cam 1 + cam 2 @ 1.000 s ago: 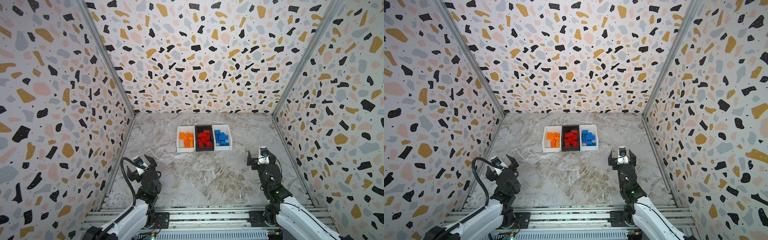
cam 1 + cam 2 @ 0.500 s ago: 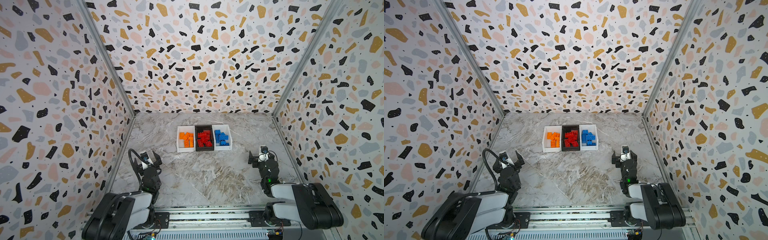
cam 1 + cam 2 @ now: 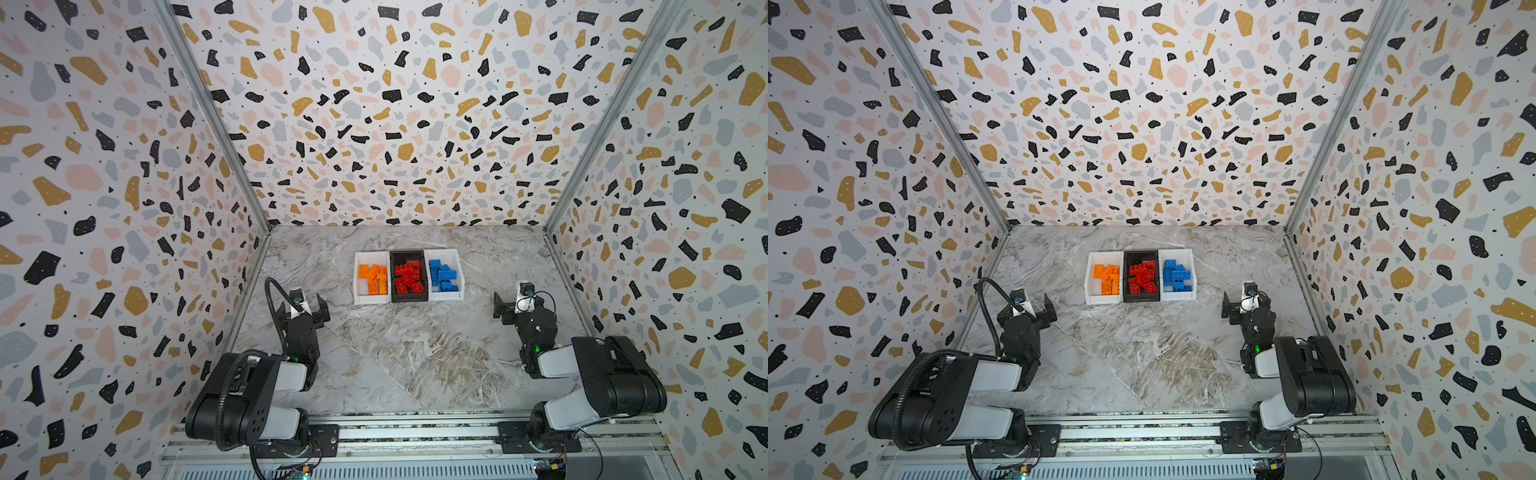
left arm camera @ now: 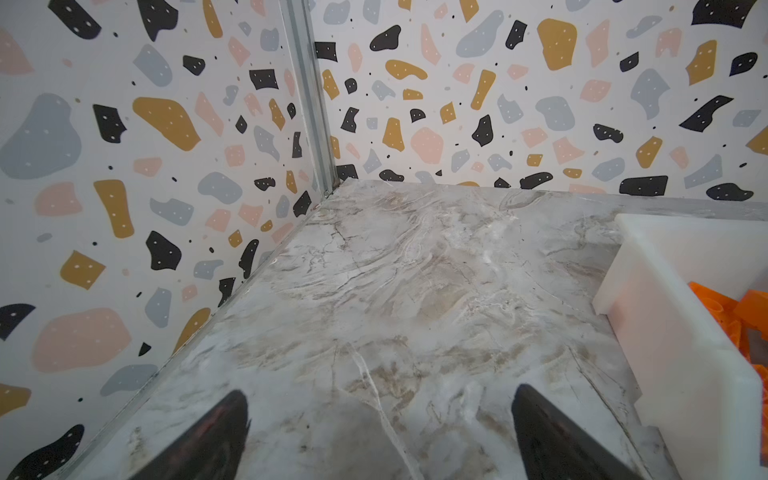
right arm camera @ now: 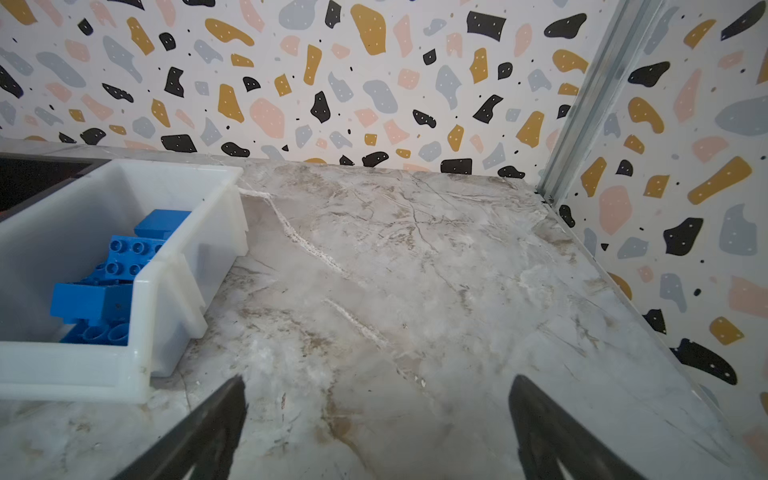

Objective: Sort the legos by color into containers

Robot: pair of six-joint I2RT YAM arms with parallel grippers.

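**Surface and enclosure.** The desk (image 3: 415, 353) has a grey-white marble pattern with brown veining. Three walls (image 3: 395, 104) printed with terrazzo flecks in black, ochre, pink and grey enclose it. Bare metal posts (image 3: 216, 124) run down the two rear corners. A slotted metal rail (image 3: 415, 432) crosses the lower edge of both top views and carries both arm bases.

**Containers.** Three bins stand in a row at the centre of both top views, on the far half of the desk, with side walls touching. From left to right they are the left white bin (image 3: 371, 299), the black bin (image 3: 409, 255) and the right white bin (image 3: 446, 295). Each opening faces up. Each long axis runs vertically in the frame, toward the rear wall.

**Legos.** The orange bricks (image 3: 374, 277) lie in the left white bin, the red bricks (image 3: 409, 278) in the black bin and the blue bricks (image 3: 444, 276) in the right white bin. The bricks lie jumbled at mixed angles. The right wrist view shows one blue brick studs-up and another with its hollow underside exposed.

**Pincers.** The left pincer (image 4: 380, 395) sits at lower left of the row and the right pincer (image 5: 379, 380) at lower right. Both are spread wide and hold nothing, with bare desk between the fingers (image 4: 224, 432).
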